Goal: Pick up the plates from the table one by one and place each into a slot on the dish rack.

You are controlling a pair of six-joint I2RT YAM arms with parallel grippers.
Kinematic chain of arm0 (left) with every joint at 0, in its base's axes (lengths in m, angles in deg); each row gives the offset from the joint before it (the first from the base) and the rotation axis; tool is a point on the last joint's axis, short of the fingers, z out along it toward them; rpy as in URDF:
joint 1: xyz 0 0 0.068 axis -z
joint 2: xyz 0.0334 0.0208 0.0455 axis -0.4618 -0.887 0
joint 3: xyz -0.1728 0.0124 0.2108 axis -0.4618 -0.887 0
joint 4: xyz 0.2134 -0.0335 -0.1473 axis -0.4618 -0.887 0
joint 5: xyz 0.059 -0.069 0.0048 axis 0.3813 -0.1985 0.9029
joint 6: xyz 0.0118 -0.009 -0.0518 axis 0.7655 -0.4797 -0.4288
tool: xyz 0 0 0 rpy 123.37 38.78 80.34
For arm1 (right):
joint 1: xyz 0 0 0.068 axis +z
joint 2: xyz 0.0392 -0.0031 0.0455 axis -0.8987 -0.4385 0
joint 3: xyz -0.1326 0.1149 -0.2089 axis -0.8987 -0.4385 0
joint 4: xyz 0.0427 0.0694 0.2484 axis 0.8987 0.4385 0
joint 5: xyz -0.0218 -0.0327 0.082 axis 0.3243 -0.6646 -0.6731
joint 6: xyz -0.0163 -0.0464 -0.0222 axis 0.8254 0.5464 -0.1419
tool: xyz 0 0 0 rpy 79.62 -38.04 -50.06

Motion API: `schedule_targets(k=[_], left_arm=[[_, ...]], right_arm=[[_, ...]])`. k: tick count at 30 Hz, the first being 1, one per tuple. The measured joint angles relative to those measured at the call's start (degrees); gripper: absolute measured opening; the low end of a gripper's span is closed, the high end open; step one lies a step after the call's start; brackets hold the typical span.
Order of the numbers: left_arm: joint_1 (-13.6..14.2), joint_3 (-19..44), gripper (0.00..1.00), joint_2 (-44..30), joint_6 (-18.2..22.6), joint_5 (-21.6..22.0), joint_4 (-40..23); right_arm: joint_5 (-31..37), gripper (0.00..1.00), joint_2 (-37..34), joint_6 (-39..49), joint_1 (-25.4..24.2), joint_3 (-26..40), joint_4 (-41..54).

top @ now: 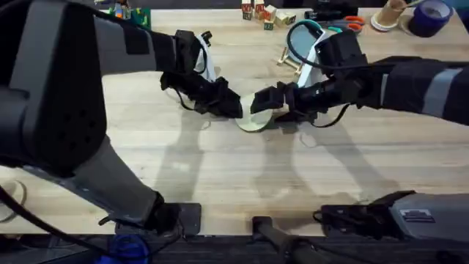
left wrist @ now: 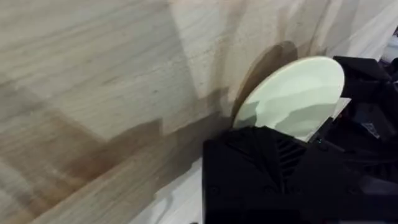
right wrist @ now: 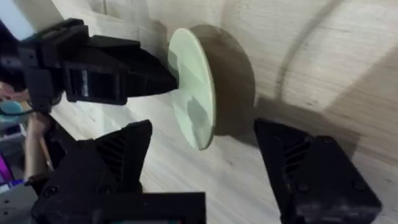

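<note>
Gripping the cream plate (right wrist: 193, 87) on edge, the left claw (top: 233, 105) should hold steady until the open right claw (right wrist: 202, 162) closes.

Looked like a robotics lab or test bench rather than a home; showed a pale plank table (top: 220, 161) with two arm bases clamped at its near edge; held loose clutter along the far edge: coloured toy blocks (top: 265, 12), orange-handled scissors (top: 350, 23), a blue tape roll (top: 429, 16).
</note>
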State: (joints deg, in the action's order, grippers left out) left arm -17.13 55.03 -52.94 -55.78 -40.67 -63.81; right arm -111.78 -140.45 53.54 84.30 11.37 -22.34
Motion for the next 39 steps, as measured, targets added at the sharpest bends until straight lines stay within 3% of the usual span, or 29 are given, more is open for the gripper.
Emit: schedule_targets(k=[12, 18, 20, 34, 39], left_arm=[[0.0, 0.0, 0.042, 0.0, 0.0, 0.0, 0.0], [0.0, 0.0, 0.042, 0.0, 0.0, 0.0, 0.0], [0.0, 0.0, 0.042, 0.0, 0.0, 0.0, 0.0], [0.0, 0.0, 0.040, 0.0, 0.0, 0.0, 0.0], [0.0, 0.0, 0.041, 0.0, 0.0, 0.0, 0.0]], right_arm=[[0.0, 0.984, -1.1, -4.2, 2.1, -0.1, -5.3], [0.0, 0.761, -1.1, -5.0, 2.5, -0.1, -5.5], [0.0, 0.646, -1.1, -5.1, 2.5, -0.1, -5.5], [1.2, 0.184, -1.1, -5.2, 2.4, -0.4, -5.2], [1.6, 0.111, -1.1, -5.3, 2.3, -0.5, -5.2]])
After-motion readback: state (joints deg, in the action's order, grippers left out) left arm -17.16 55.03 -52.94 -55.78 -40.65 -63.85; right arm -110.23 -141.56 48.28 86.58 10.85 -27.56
